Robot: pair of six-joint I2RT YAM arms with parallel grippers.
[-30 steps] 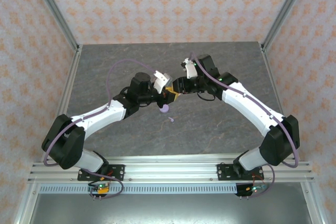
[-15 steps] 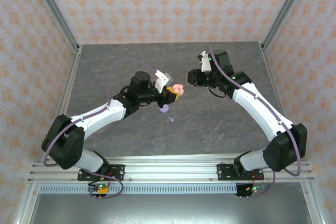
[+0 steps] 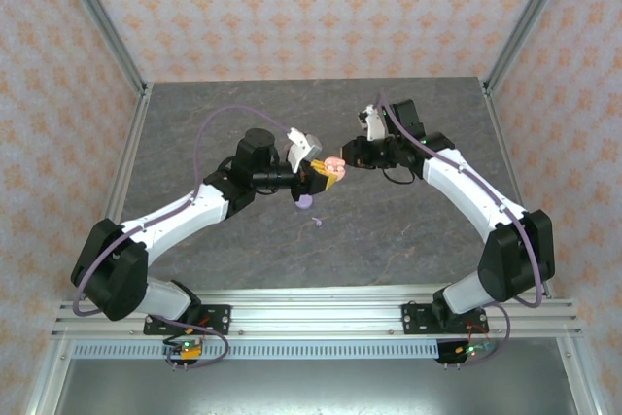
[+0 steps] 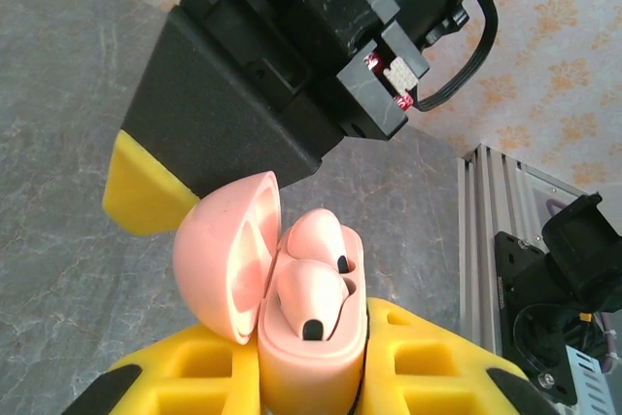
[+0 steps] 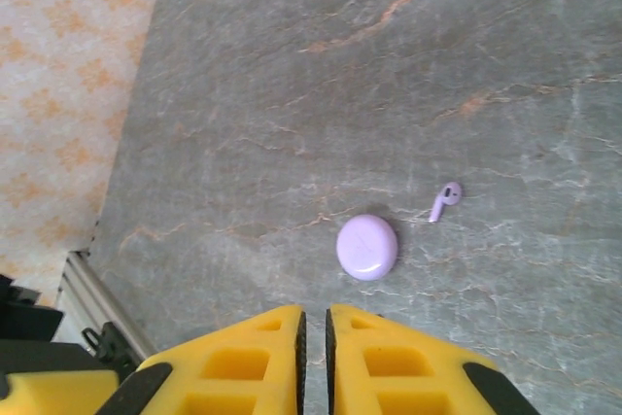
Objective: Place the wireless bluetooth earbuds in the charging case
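**Pink case gripped open in the left jaws, both pink earbuds seated**

The left jaws are clamped on the pink charging case (image 4: 311, 347), whose body sits between their yellow pads (image 4: 428, 362). Its lid (image 4: 225, 255) is swung open to the left of the wrist view. Two pale pink earbuds (image 4: 313, 300) lie side by side in the wells, dark tips showing.

The right jaws are closed on nothing. In their own wrist view the yellow fingers (image 5: 243, 362) stand with only a thin slit between them. From the left wrist, one yellow fingertip of the right jaws and the black body behind it sit close against the back of the open lid. Whether they touch it cannot be told.

Below the right jaws, on the grey worktop (image 5: 389, 65), lies the closed lavender case (image 5: 366, 246). One lavender earbud (image 5: 445, 200) lies loose just beside it, apart from it. From above, both arms meet over the middle of the worktop, with the pink case raised between them.
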